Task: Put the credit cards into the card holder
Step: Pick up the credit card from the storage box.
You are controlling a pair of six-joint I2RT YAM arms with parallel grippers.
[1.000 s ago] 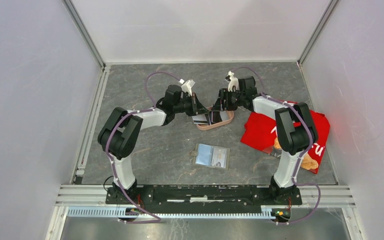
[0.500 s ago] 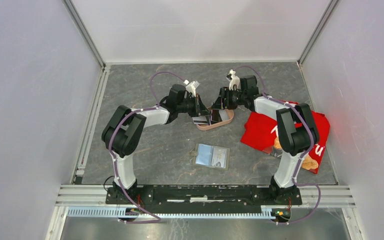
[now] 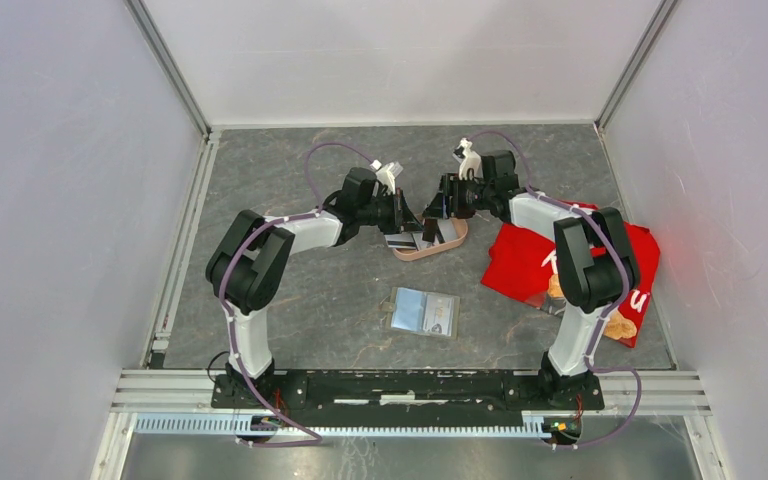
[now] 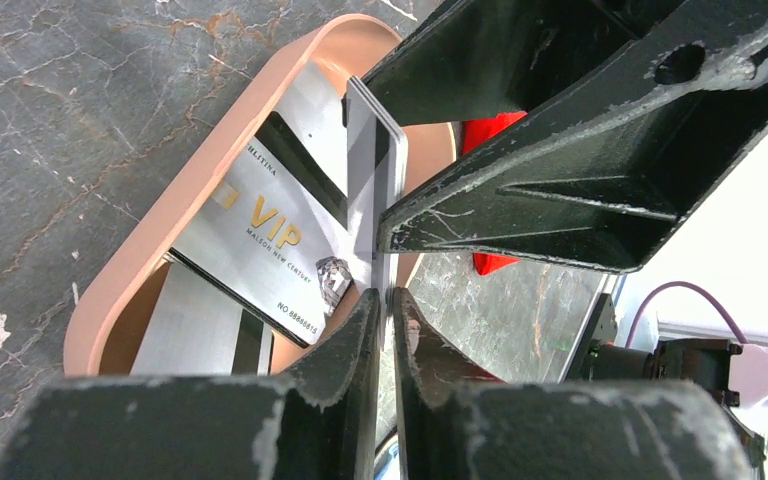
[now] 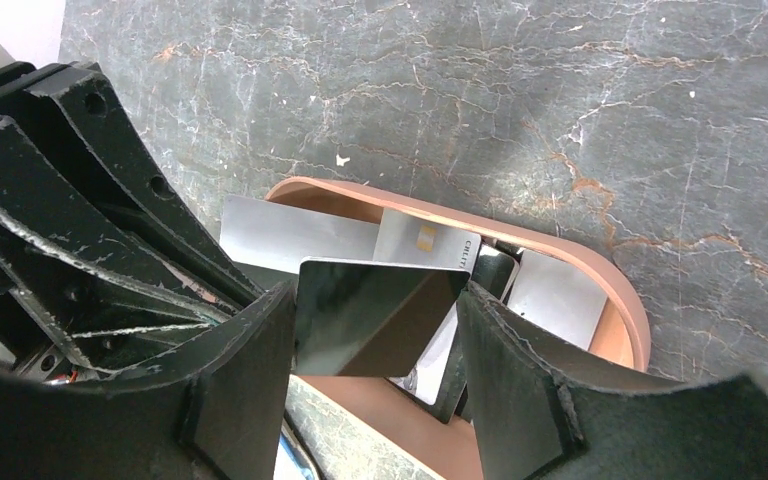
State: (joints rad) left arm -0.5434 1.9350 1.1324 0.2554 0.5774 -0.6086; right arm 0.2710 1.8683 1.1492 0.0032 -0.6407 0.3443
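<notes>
Credit cards (image 4: 260, 215) lie in the pink tray (image 4: 155, 225); over them the right gripper (image 5: 377, 305) clamps an upright card (image 5: 365, 325) across its width while the left gripper (image 4: 385, 310) pinches its edge.

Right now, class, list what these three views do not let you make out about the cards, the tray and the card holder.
- Number of cards in the pink tray: they overlap, and the right gripper covers part in its wrist view.
- Print on the held card: edge-on in left wrist view, dark glare in right.
- Card holder pockets: too small in top view.
- Red bag lettering: right arm covers it.
</notes>
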